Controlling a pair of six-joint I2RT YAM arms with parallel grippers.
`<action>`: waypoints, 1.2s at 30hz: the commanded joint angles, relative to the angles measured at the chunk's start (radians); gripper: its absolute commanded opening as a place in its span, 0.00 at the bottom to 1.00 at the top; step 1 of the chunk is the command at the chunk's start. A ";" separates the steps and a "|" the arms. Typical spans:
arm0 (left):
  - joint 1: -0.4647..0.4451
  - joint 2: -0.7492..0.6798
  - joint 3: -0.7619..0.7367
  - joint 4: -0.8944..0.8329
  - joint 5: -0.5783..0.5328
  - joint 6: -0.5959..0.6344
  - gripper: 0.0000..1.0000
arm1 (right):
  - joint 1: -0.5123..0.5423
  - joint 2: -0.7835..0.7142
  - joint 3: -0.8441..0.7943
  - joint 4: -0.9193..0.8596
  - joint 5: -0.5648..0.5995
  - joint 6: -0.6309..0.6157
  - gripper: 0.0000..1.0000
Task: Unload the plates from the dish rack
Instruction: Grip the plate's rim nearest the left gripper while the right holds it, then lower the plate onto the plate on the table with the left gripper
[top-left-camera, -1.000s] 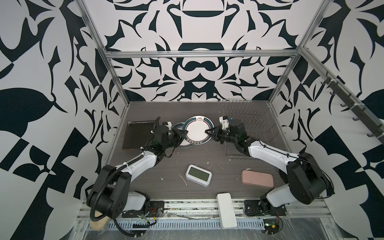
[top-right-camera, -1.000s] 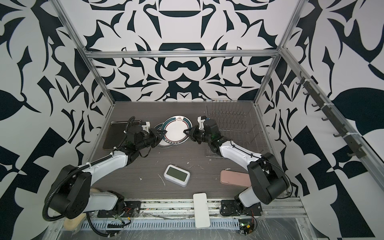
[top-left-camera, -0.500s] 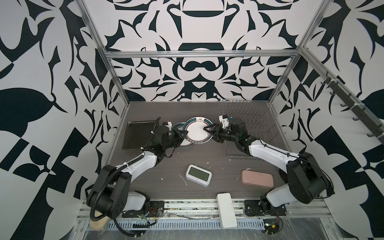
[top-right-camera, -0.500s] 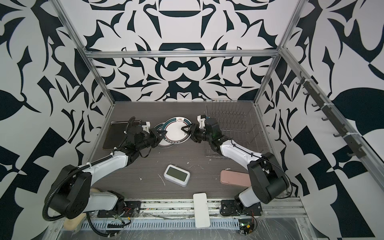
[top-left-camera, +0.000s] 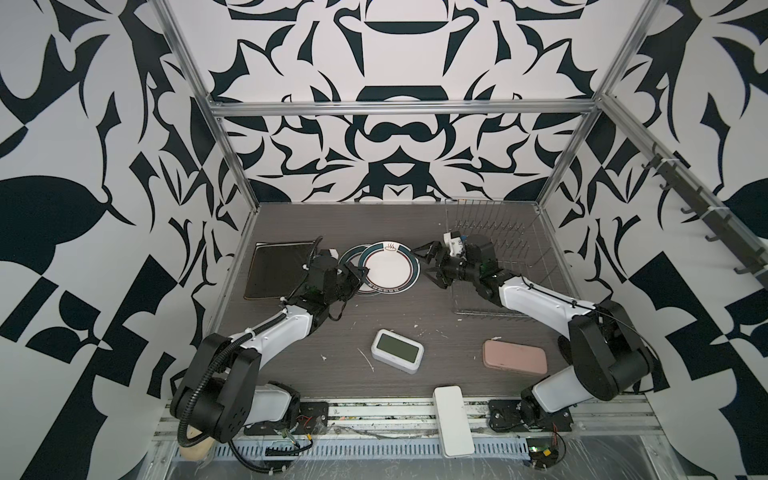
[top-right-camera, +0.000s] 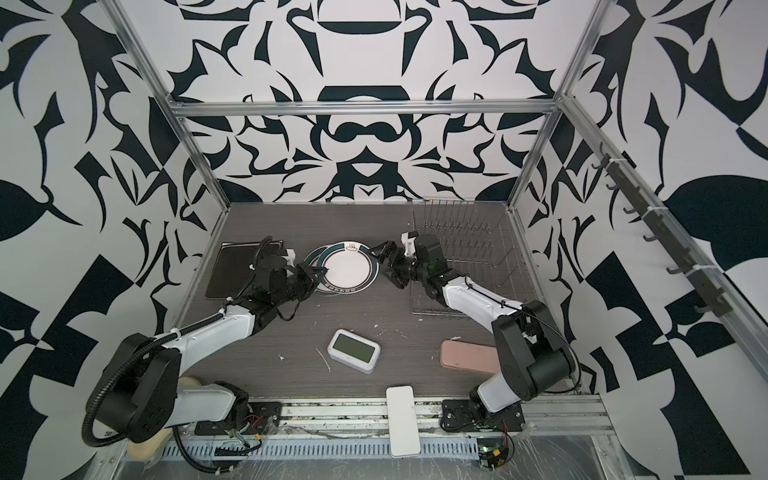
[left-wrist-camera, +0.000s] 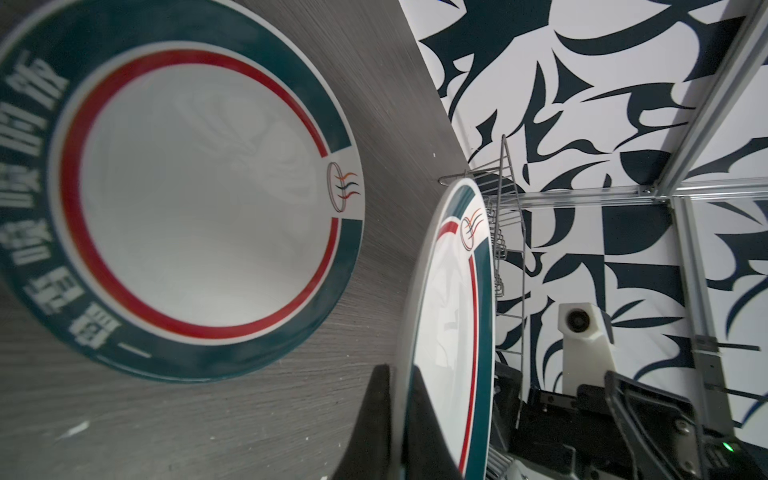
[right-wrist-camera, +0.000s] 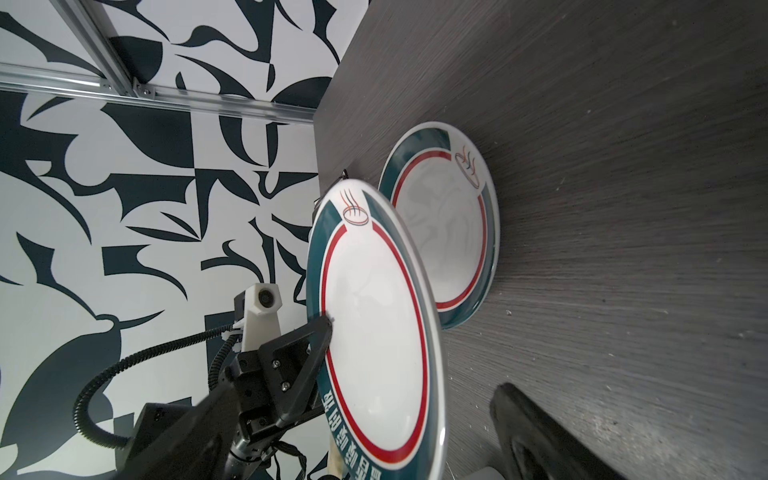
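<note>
Left of silver wire dish rack (top-left-camera: 519, 249), left gripper (top-left-camera: 360, 276) clamps round white teal-rimmed plate (top-left-camera: 388, 270) above matching plate (top-left-camera: 348, 258) on surface; right gripper (top-left-camera: 428, 266) wide, empty. Lower level, centred, gently.

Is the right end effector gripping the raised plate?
No, the right end effector stands open beside the raised plate.

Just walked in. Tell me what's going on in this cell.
The robot is unloading plates from the dish rack, which shows no plates in it now. The left pincer is shut on the rim of a round teal-rimmed plate, holding it over a matching plate that lies flat on the table. The right pincer stands open beside the held plate's opposite rim, gripping nothing. A dark square plate lies flat further left.
</note>
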 joint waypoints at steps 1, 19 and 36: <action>0.002 -0.031 -0.005 -0.006 -0.051 0.046 0.00 | -0.003 -0.038 0.026 -0.021 -0.001 -0.032 0.99; 0.074 0.047 -0.005 0.007 -0.130 0.120 0.00 | -0.002 -0.100 0.029 -0.099 0.018 -0.083 0.99; 0.131 0.215 0.078 0.064 -0.127 0.152 0.00 | -0.003 -0.109 0.024 -0.120 0.027 -0.097 0.99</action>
